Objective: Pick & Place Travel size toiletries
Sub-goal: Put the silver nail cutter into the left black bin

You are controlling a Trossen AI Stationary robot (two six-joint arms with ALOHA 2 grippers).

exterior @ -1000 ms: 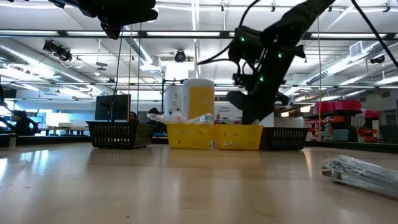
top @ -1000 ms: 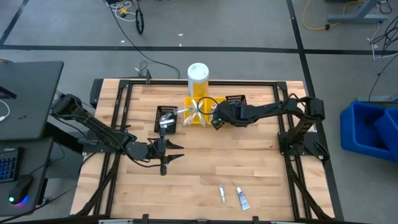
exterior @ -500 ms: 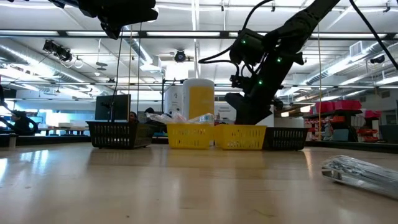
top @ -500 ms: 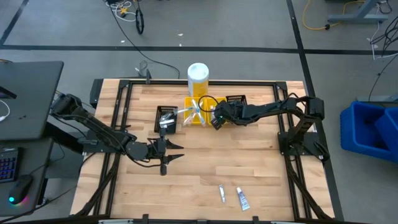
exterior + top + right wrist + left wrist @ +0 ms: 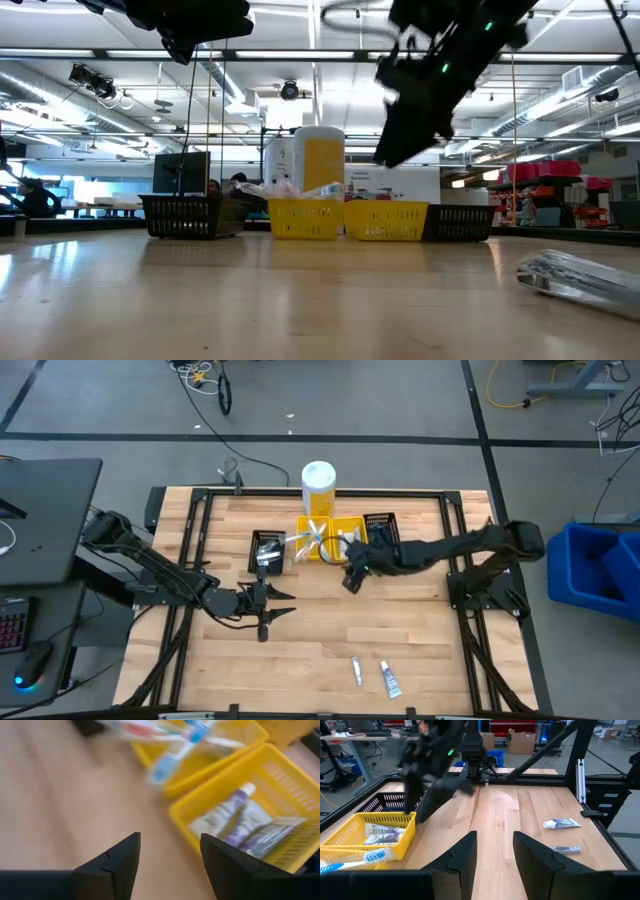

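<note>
Left gripper [image 5: 268, 603] at lower left of centre, fingers parted, empty. Toothbrushes [image 5: 308, 536] overhanging yellow bin [image 5: 318, 550] rim, upper centre. Right gripper [image 5: 352, 579] just below, fingers apart, empty. Bare counter [image 5: 420, 630] around toothpaste tube [image 5: 389, 679] near bottom edge.

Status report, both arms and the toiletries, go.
Right gripper open, empty, beside yellow bin. Left gripper open, empty, mid-table. Toothpaste tube and wrapped piece on table near front edge. Nothing in the way.

Right gripper [image 5: 352, 579] hangs in the air, fingers parted and empty; left gripper [image 5: 281, 605] likewise parted.
</note>
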